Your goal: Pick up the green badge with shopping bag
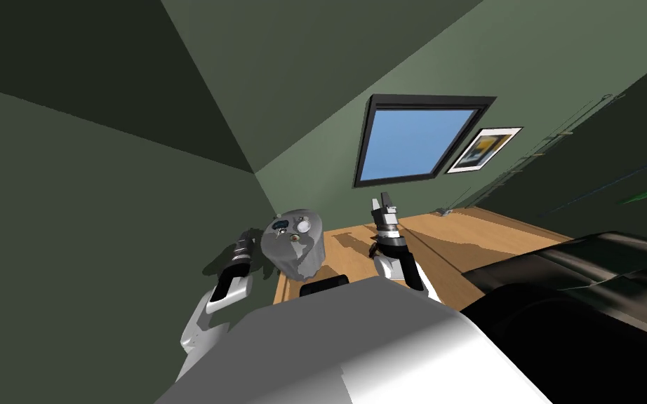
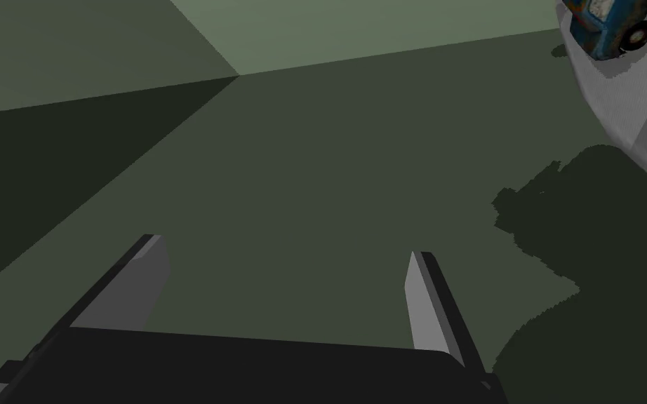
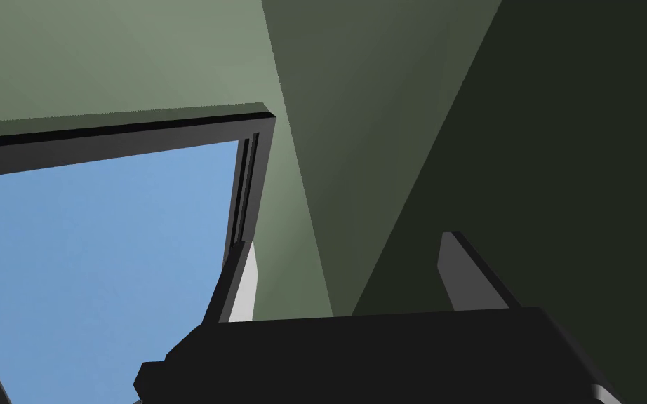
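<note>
Green wall (image 1: 104, 210) on the far left. L gripper (image 2: 287, 247) is just left of a grey drum (image 1: 294, 256), apart from it. Its fingers are spread wide w/ nothing betw them, and it faces a flat dark green surface.

Drum stands upright at the left edge of the wood floor (image 1: 455, 245), w/ small bits on its flat top:
- blue toy car (image 2: 606, 24) on the left side
- white round piece (image 1: 304, 226) right of the car
- tiny brownish bit (image 1: 292, 238) nearer than both

Badge: bits are too small to tell which one it is, so its spot, long axis & heading can't be read.

R gripper (image 3: 347, 240) is right of the drum, well apart from it. It is raised over the floor w/ fingers pointing up, spread & empty.

Further right on the far wall is a dark-framed window (image 1: 420, 140) showing blue, then a white-framed pic (image 1: 485, 149) just beside it. Near right is a big black rounded mass (image 1: 582, 287), prob. furniture, type unclear.
</note>
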You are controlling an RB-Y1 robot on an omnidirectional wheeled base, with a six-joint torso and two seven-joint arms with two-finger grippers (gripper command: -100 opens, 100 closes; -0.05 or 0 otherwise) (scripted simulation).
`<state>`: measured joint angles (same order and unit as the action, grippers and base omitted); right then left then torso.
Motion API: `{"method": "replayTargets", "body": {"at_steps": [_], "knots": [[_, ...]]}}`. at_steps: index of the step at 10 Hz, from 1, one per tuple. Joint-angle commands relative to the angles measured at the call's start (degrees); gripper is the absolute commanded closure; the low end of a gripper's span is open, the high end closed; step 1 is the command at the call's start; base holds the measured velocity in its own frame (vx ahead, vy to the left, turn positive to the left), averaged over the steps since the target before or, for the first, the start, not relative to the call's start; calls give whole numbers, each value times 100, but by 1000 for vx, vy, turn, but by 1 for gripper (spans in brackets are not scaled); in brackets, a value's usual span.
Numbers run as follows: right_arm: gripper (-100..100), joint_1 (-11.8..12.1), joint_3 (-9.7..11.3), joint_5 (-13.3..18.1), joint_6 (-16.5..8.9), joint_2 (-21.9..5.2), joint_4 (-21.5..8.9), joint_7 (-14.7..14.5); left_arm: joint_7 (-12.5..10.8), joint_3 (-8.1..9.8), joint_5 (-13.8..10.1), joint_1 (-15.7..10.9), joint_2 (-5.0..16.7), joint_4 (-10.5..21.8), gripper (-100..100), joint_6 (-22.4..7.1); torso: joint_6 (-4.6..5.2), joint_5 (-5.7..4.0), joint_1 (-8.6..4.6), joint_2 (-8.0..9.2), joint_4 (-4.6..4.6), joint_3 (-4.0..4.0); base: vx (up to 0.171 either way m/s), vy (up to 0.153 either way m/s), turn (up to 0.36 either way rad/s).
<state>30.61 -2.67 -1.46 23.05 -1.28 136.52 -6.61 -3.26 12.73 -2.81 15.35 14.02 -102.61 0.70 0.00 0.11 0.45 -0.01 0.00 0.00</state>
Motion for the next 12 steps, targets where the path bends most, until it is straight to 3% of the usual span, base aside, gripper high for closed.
{"method": "replayTargets", "body": {"at_steps": [1,2,4,5,7,10,12], "knots": [[0,0,0,0,0,0,0,0,22,44,-22,-119,37,286,-100,-286,0,0,0,0,0,0,-26,100,-131],[0,1,0,0,0,0,0,0,37,145,-97,-311,162,478,-100,-449,-3,1,-4,-3,-1,-1,-54,109,-218],[0,1,0,0,0,0,0,0,37,145,-97,-311,162,650,-100,-689,-4,1,-5,0,0,0,-18,72,-53],[0,1,0,0,0,1,0,0,51,247,-174,-508,288,929,-100,-881,-4,-3,-22,-11,-2,-6,-19,69,-201],[0,1,0,0,0,0,0,0,51,247,-174,-508,288,1006,-100,-1068,-4,-2,-12,-8,-2,-5,-12,64,-71],[0,1,0,0,0,0,0,0,77,452,-335,-919,538,1511,-100,-1657,-4,-3,-18,-7,-2,-4,-23,77,-201],[0,1,-1,0,0,0,0,0,77,452,-335,-919,538,1735,-100,-1831,-6,0,-8,-9,-3,-5,-22,68,-47]]}}
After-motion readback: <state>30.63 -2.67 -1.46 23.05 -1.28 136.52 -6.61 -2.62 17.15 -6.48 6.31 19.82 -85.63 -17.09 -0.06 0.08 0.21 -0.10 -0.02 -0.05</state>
